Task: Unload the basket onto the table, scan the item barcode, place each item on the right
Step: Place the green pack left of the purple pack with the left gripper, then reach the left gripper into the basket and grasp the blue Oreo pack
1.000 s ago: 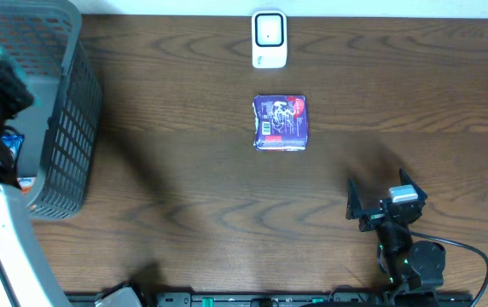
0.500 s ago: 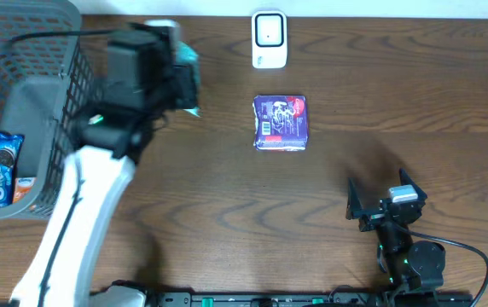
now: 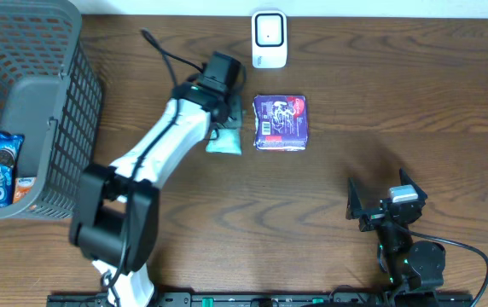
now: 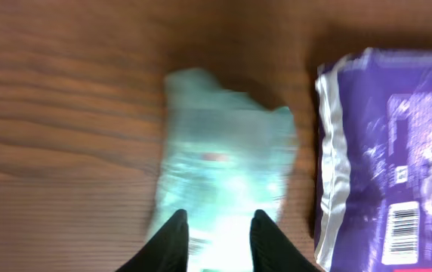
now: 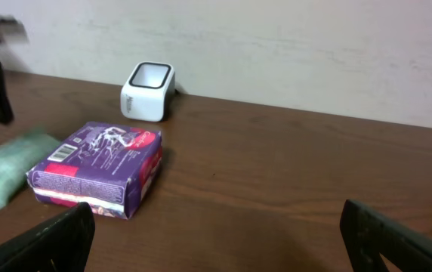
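Two arms at one brown wooden table (image 3: 184, 222).

Overhead view:
- Grey plastic mesh basket (image 3: 66, 128) at the far left edge, holding a blue cookie packet (image 3: 3, 166) with an orange item just to the right of its lower end.
- White box-shaped barcode scanner (image 3: 269, 38) at the far edge, centre.
- Purple foil packet (image 3: 280, 122) flat on the table near the scanner, with a barcode label on its left part.
- Pale green soft packet (image 3: 225, 141) just beside the purple foil packet, on its left; from here I cannot tell whether the two touch.
- Left gripper (image 3: 227, 126) on a white arm, directly over the pale green soft packet.
- Right gripper (image 3: 385, 203) near the table's front right, well apart from both packets.

Left wrist view (blurred):
- Two dark fingers (image 4: 172, 240) at the lower edge of the picture, with the pale green soft packet (image 4: 223, 181) showing between and beyond them. Whether they grasp it or have let go cannot be told.
- Purple foil packet (image 4: 397, 151) at the right, barcode visible low on its face.

Right wrist view:
- Right gripper (image 5: 216, 242) spread wide, holding nothing.
- Purple foil packet (image 5: 99, 166), pale green soft packet (image 5: 8, 174) to its left, scanner (image 5: 148, 91) behind them by the wall.
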Robot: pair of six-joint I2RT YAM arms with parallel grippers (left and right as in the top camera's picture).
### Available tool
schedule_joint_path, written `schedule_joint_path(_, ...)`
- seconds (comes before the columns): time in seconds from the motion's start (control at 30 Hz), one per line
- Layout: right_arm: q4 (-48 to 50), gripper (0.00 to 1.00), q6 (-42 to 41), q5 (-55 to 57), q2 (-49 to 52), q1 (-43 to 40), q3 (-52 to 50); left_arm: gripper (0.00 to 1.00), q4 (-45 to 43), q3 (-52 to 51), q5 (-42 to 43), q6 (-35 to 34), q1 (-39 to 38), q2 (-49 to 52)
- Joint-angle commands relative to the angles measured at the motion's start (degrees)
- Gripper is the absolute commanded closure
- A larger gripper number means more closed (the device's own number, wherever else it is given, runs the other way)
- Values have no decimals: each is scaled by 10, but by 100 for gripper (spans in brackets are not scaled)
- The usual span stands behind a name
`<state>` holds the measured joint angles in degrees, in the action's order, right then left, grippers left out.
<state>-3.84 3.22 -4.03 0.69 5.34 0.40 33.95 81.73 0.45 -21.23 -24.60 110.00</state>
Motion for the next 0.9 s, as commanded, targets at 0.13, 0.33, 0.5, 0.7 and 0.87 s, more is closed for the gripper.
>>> schedule_joint_path(0.13,-2,1,1,1,-3,-5,-1,45,-19,11,-9,-17,-30,-3)
schedule_joint_path(0.33,-2,1,1,1,-3,-5,-1,44,-1,49,-13,46,15,-87)
schedule_joint_path(0.5,-2,1,1,1,-3,-5,-1,43,-12,89,-70,67,132,-200)
schedule_joint_path(0.7,-2,1,1,1,-3,-5,-1,43,-45,94,-93,182,338,-278)
schedule_joint_path(0.87,-2,1,1,1,-3,-5,-1,28,0,91,-93,244,479,-254)
